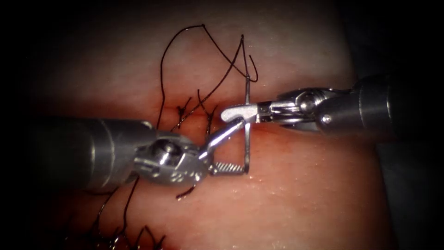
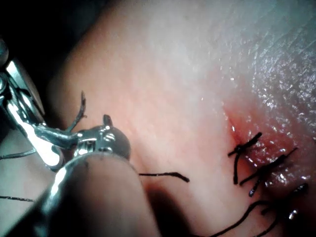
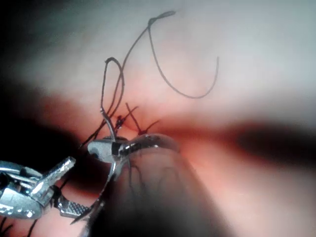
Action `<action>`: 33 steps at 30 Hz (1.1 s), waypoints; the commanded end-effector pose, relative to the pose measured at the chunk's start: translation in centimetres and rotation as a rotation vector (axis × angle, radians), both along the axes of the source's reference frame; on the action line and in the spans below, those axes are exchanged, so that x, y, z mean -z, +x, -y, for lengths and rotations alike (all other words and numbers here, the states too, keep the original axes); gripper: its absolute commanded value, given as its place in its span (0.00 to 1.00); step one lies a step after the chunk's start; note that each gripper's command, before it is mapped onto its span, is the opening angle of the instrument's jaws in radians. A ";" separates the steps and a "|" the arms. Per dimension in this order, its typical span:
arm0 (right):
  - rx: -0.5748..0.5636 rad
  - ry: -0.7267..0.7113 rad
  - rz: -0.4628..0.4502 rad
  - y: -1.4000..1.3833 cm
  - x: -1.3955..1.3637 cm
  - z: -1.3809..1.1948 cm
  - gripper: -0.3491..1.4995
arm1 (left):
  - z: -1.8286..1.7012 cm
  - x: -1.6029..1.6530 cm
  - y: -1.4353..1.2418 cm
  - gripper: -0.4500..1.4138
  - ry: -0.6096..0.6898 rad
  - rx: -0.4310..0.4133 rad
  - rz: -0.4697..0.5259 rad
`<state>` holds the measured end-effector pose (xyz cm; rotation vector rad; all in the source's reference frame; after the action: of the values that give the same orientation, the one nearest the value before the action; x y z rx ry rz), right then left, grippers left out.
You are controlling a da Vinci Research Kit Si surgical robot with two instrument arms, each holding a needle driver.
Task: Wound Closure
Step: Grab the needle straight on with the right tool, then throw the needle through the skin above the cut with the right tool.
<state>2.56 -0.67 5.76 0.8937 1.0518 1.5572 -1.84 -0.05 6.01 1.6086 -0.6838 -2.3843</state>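
2 tools, the left tool [image 1: 221, 155] and the right tool [image 1: 238, 112], 1 curved needle [image 1: 247, 139], 1 long dark thread [image 1: 185, 60], 1 piece of tissue [image 1: 300, 194], perhaps 3 tied stitches [image 2: 261, 165] along the cut, their ends tangled and hard to separate

The endoscope looks down on the tissue [image 1: 300, 194] from above and in front, near enough that both tool tips and the needle [image 1: 247, 139] sit mid-frame. The left wrist camera looks along its own shaft, very close, past the left tool [image 2: 59, 143] toward stitches [image 2: 256, 163] on the tissue. The right wrist camera looks along its shaft at the right tool [image 3: 106, 149]. It shares the left tool, needle and thread [image 3: 163, 74] with the endoscope.
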 end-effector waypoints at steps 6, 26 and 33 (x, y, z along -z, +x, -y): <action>-0.032 -0.134 0.059 -0.12 -0.11 -0.03 0.00 | -0.08 -0.06 0.06 0.61 0.200 0.030 0.095; 0.079 -0.678 0.299 0.01 -0.39 -0.32 0.00 | -0.27 -0.96 0.24 0.09 0.682 0.053 0.037; 0.120 -0.855 0.399 -0.03 -0.49 -0.47 0.00 | -0.29 -1.12 0.27 0.12 0.719 0.073 -0.026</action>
<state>2.48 -0.21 6.17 0.0387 1.1783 0.9567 -1.51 0.25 7.09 1.7776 0.1716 -2.8951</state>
